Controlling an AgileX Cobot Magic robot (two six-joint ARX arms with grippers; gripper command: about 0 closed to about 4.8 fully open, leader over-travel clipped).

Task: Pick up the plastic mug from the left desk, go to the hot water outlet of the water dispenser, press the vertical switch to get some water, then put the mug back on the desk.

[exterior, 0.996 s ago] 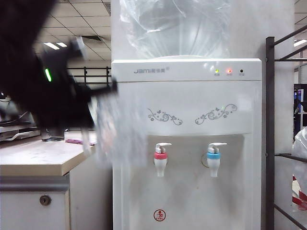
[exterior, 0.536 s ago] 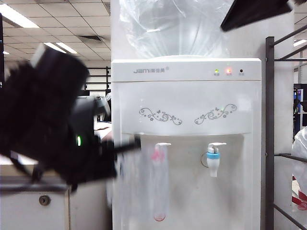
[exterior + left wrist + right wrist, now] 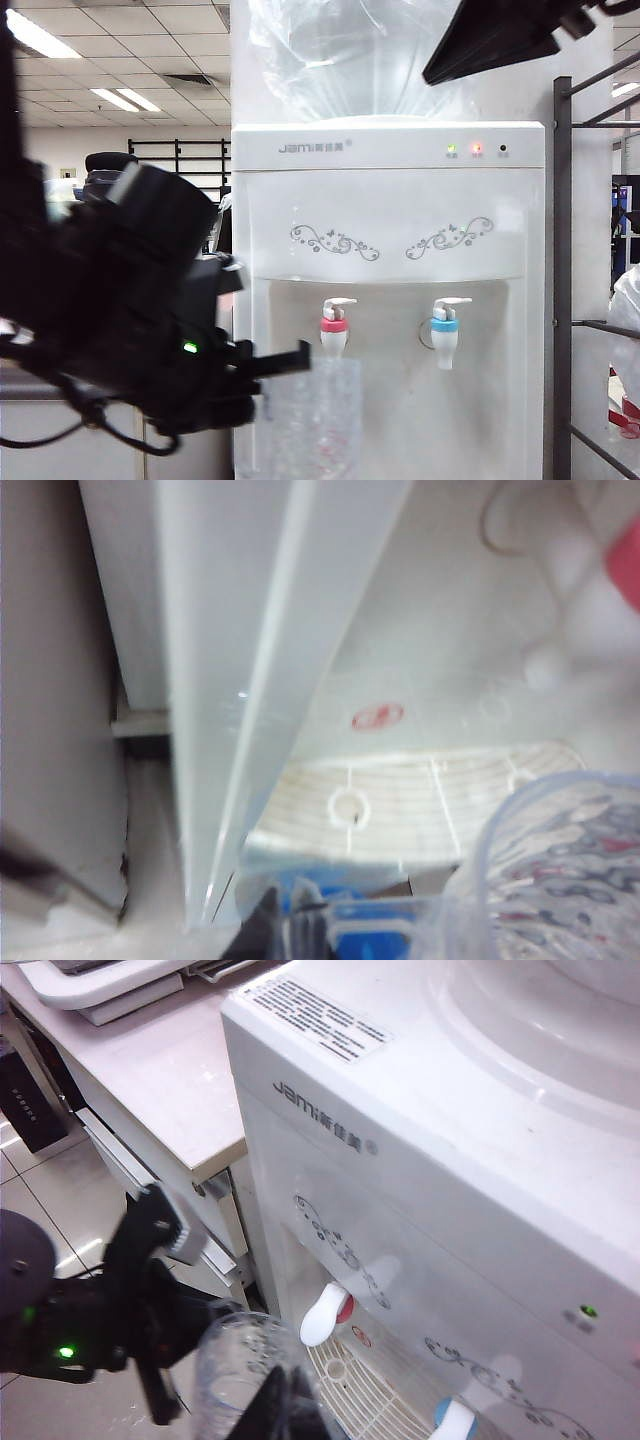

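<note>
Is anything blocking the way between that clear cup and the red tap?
Nothing visible: the left gripper holds the plastic mug in front of the hot water outlet, open air between them. The right gripper hangs high above, shut.

Left gripper point(image 3: 285, 362) clamped, right gripper point(image 3: 290, 1405) shut.

Clear dimpled plastic mug point(image 3: 312, 420), glossy and see-through, in front of smooth white plastic tap with red-pink collar point(image 3: 335, 327). Glossy white plastic dispenser casing point(image 3: 390, 215); crinkly clear bottle point(image 3: 350, 55) above. Matt black left tool point(image 3: 265, 390) beside mug.
</note>
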